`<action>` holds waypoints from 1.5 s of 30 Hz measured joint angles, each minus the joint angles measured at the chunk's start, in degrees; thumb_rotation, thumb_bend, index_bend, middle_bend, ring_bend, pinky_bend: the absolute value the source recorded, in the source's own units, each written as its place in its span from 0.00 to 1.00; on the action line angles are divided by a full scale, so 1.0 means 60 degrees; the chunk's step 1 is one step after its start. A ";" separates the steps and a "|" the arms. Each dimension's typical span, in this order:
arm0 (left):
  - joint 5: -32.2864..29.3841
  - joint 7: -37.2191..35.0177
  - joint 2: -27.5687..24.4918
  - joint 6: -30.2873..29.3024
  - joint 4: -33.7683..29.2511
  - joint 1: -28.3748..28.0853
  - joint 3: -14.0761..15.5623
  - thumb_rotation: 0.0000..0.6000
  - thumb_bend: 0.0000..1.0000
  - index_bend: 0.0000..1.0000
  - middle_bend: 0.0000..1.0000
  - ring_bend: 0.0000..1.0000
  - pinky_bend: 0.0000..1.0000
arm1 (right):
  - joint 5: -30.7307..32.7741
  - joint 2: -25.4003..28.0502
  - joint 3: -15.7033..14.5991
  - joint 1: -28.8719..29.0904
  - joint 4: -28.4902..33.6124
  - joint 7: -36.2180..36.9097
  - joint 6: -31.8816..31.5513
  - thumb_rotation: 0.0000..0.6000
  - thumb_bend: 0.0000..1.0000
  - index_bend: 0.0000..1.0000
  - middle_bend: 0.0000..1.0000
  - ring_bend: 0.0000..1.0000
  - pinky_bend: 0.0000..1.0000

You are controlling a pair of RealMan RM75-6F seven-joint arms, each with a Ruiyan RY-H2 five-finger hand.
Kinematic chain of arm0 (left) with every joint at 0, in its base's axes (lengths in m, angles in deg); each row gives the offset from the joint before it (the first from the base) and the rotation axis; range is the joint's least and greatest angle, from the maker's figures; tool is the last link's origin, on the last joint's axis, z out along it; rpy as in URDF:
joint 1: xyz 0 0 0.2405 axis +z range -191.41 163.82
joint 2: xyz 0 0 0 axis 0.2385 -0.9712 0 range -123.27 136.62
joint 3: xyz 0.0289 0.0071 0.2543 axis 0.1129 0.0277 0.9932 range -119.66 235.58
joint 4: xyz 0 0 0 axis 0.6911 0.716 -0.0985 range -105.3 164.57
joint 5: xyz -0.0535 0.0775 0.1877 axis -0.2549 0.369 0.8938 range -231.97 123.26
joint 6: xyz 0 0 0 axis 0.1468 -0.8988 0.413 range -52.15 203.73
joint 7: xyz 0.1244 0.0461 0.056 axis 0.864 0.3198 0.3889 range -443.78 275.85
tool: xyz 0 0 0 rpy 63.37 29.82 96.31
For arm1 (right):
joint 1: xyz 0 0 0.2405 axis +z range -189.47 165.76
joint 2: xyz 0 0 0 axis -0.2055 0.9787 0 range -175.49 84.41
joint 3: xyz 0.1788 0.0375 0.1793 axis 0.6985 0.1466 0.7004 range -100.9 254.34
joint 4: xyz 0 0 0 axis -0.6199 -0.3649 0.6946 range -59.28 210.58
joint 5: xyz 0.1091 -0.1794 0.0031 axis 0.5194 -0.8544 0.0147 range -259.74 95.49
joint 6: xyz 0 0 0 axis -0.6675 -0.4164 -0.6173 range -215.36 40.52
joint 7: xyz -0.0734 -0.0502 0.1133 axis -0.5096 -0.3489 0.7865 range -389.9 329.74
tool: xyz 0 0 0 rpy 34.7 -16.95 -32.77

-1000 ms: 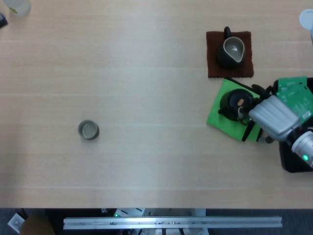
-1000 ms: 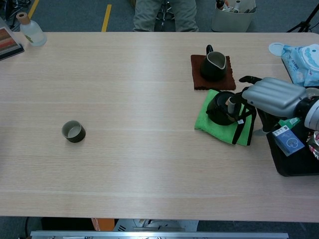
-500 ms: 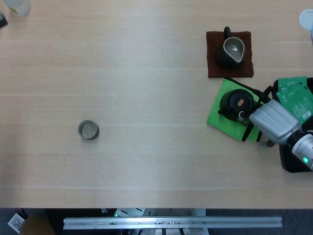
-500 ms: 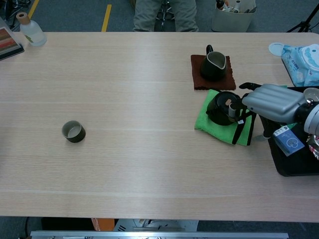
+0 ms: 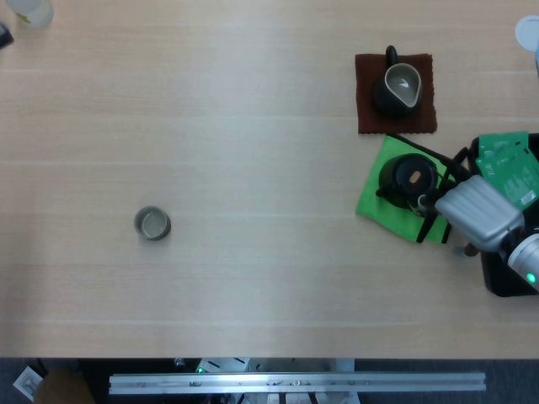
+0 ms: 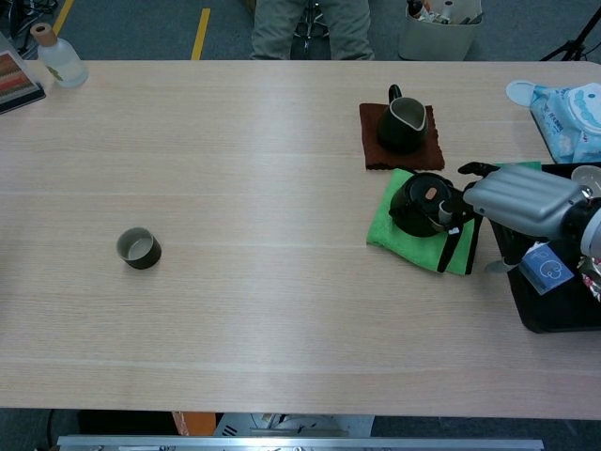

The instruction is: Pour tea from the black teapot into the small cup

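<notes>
The main risk is a poor hold on the teapot [image 5: 408,178]: its handle faces the right hand [image 5: 476,210], and if the fingers [image 6: 451,246] close on only part of it, the pot could twist or tip as it leaves the green cloth [image 5: 381,202], spilling tea or dragging the cloth along. The long carry is a second danger, since the small cup [image 5: 152,224] stands well apart, toward the left edge of the desk [image 5: 253,126], and any wobble there could slop tea out early.

The teapot sits upright on the cloth near the right edge, just in front of a dark pitcher [image 5: 398,87] on a brown mat [image 5: 367,109]. The right hand lies just beside the pot on its right, dark fingers reaching to the handle side; whether they already pinch the handle I cannot tell. The left hand is not visible.
</notes>
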 measured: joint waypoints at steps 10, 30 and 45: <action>-0.0015 0.0029 -0.0002 0.0013 -0.0014 0.0000 0.0002 1.00 0.23 0.12 0.11 0.10 0.07 | 0.0098 -0.0131 -0.0036 0.0033 -0.0132 -0.0158 0.0164 1.00 0.00 0.37 0.41 0.34 0.00; -0.0109 -0.0023 -0.0019 0.0013 0.0042 0.0046 0.0008 1.00 0.23 0.12 0.11 0.10 0.07 | 0.0486 -0.0377 0.0108 0.0224 -0.0130 -0.0499 0.0337 1.00 0.00 0.61 0.64 0.63 0.00; -0.0183 -0.0203 -0.0072 0.0006 0.0131 0.0089 -0.0004 1.00 0.23 0.12 0.11 0.10 0.07 | 0.1269 -0.0780 0.0552 0.0479 -0.0307 -0.0450 0.0367 1.00 0.00 0.86 0.85 0.82 0.00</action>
